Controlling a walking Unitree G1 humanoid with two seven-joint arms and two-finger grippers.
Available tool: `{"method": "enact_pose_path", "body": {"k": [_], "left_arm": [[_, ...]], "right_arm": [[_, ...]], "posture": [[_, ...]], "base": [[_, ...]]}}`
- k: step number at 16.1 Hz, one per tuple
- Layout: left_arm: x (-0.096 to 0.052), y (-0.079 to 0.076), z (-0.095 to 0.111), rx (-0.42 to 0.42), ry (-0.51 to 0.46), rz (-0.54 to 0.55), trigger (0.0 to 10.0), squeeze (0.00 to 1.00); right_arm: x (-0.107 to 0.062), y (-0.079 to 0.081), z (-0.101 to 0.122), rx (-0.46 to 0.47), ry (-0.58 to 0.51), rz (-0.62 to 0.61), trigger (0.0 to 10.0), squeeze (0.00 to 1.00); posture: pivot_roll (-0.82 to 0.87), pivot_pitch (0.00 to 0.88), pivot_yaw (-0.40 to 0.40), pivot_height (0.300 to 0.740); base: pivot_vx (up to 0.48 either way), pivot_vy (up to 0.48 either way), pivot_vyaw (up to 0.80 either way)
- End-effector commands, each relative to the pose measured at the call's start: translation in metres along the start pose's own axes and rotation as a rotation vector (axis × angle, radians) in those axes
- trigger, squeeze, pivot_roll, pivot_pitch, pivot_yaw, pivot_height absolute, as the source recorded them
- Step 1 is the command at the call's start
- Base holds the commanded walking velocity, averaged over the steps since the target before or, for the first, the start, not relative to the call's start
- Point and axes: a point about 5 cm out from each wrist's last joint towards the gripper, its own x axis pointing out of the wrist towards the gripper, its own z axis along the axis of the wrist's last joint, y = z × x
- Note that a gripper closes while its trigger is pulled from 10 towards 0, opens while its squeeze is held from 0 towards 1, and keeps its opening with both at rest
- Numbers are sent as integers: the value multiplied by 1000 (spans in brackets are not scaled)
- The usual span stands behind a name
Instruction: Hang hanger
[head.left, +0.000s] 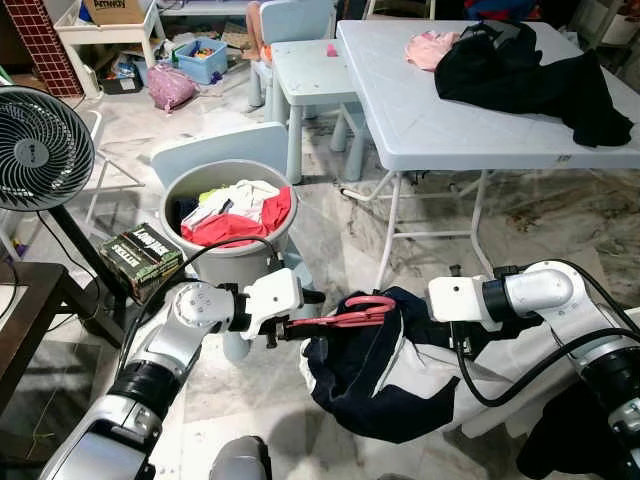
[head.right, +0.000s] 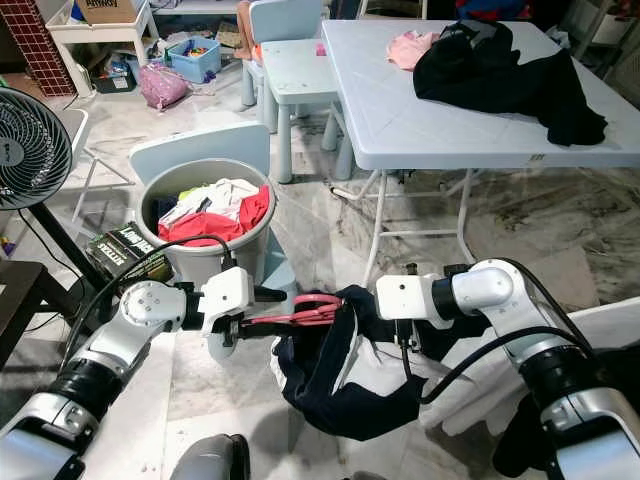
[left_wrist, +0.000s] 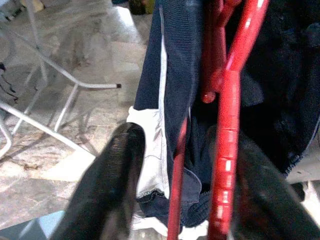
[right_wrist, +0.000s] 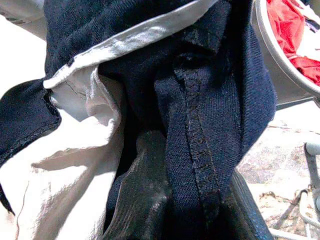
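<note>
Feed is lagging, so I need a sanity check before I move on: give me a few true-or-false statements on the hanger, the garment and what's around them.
1. The left gripper holds the red hanger. True.
2. The right gripper is pinched on the navy and white garment. True.
3. The laundry bin is empty. False: clothes fill it.
4. The black garment lies on the floor. False: it lies on the white table.
5. A fan stands on the robot's left. True.

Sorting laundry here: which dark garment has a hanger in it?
The navy-and-white shirt held between both claws, with the red hanger in it. The black garment lies on the table, hangerless.
</note>
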Motion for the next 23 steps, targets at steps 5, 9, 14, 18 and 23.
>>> {"method": "enact_pose_path", "body": {"k": [5, 9, 14, 18, 23], "left_arm": [[5, -2, -2, 11, 46, -58, 0, 0], [6, -2, -3, 4, 55, -70, 0, 0], [5, -1, -1, -7, 48, -77, 0, 0], [1, 2, 4, -8, 34, -91, 0, 0], [-3, 12, 11, -16, -24, -3, 0, 0]], "right_arm": [[0, -10, 12, -62, -15, -21, 10000, 0], [1, -13, 14, -71, -17, -28, 10000, 0], [5, -14, 14, -73, -17, -22, 10000, 0], [5, -20, 17, -92, -22, -37, 10000, 0], [7, -27, 24, -68, -60, -52, 10000, 1000]], "posture": [[-52, 59, -19, 740], [-52, 57, -20, 740], [-33, 52, -29, 740], [-42, 50, -26, 740], [-51, 49, -25, 740]], "base": [[0, 0, 0], [0, 0, 0], [0, 0, 0], [0, 0, 0], [0, 0, 0]]}}
